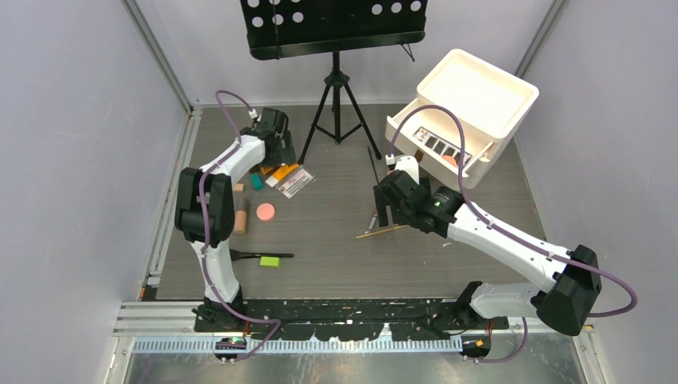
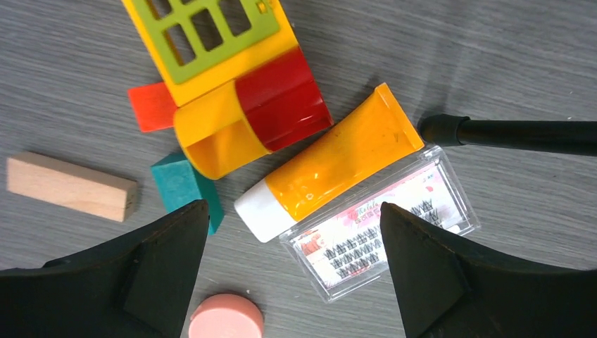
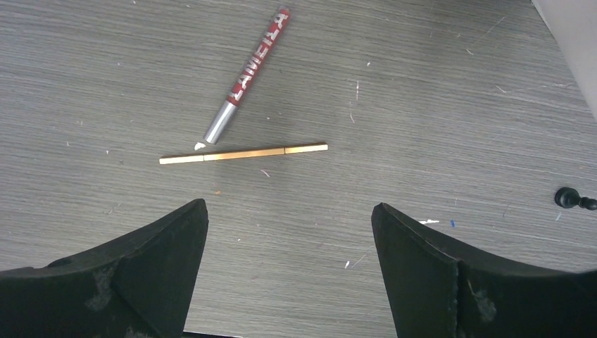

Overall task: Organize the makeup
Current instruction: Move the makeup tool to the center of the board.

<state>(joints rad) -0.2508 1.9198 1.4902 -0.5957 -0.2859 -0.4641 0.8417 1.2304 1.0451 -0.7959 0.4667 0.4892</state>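
At upper left of the top view | left gripper (image 2: 292, 208), jaws released and empty, is hovering over orange white-capped plastic tube (image 2: 331, 165) just beside yellow-and-red toy block (image 2: 246, 123) | right gripper (image 3: 288, 208), likewise released, is facing thin gold pencil (image 3: 243, 153) at centre | risk: the left jaws, closing, may be snagging the toy block along with the tube.

One orange tube (image 2: 331, 165) — one pink compact (image 2: 225, 318) — one lash case (image 2: 394, 229).

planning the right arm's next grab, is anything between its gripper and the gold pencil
Nothing visible. The right gripper is open and the gold pencil lies just ahead of its fingertips; the red pencil lies beyond it, not in between.
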